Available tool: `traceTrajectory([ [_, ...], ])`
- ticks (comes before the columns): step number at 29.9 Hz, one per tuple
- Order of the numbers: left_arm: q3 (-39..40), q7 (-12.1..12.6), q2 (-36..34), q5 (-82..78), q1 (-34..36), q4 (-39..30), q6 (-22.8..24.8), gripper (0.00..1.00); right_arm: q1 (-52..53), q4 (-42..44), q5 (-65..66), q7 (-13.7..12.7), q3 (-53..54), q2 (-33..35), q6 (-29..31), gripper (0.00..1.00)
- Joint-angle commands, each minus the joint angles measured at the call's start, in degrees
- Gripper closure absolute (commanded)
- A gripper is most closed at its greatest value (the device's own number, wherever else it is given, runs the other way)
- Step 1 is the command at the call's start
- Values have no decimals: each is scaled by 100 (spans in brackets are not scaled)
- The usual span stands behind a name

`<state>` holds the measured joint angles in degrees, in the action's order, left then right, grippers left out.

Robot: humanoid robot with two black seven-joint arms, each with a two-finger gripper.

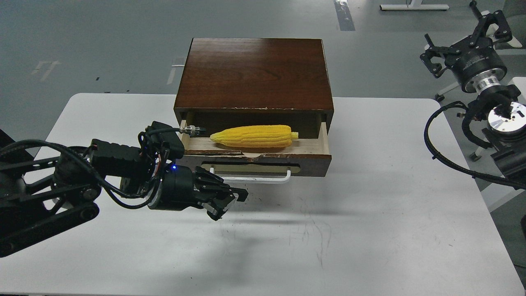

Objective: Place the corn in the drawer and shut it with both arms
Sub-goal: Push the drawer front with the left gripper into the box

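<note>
One corn [254, 136] cob lies on its side inside the open drawer [263, 159], on the pale wood floor, its tapered tip pointing toward the drawer's left wall and its short stub toward the right wall, which it does not reach. The drawer is pulled partway out of the dark brown cabinet [254, 74], its chipped front edge running just in front of the corn, with the beige oval plate and white bar handle [250, 178] on the face below. Just in front of the drawer's left end hangs the left gripper [230, 201], its fingers drawn close together with only a narrow gap, holding nothing, its tip beside the left part of the handle but not clearly touching it. The left arm [61, 185] reaches in from the left toward the drawer's left corner. Well off to the right of the drawer, past the edge of the white table [370, 230], the right gripper [466, 41] is raised, its claws spread wide and empty.
</note>
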<state>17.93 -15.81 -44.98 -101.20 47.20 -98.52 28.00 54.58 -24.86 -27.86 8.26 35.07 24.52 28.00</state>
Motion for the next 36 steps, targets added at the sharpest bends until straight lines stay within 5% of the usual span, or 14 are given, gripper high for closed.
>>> traceTrajectory([
  [1, -9, 8, 94, -286, 0, 149, 0, 100, 0, -2, -9, 9, -1, 0, 0, 0],
  [36, 62, -9, 138, -410, 220, 764, 0, 100, 0, 42, 0, 0, -1, 0, 0, 0],
])
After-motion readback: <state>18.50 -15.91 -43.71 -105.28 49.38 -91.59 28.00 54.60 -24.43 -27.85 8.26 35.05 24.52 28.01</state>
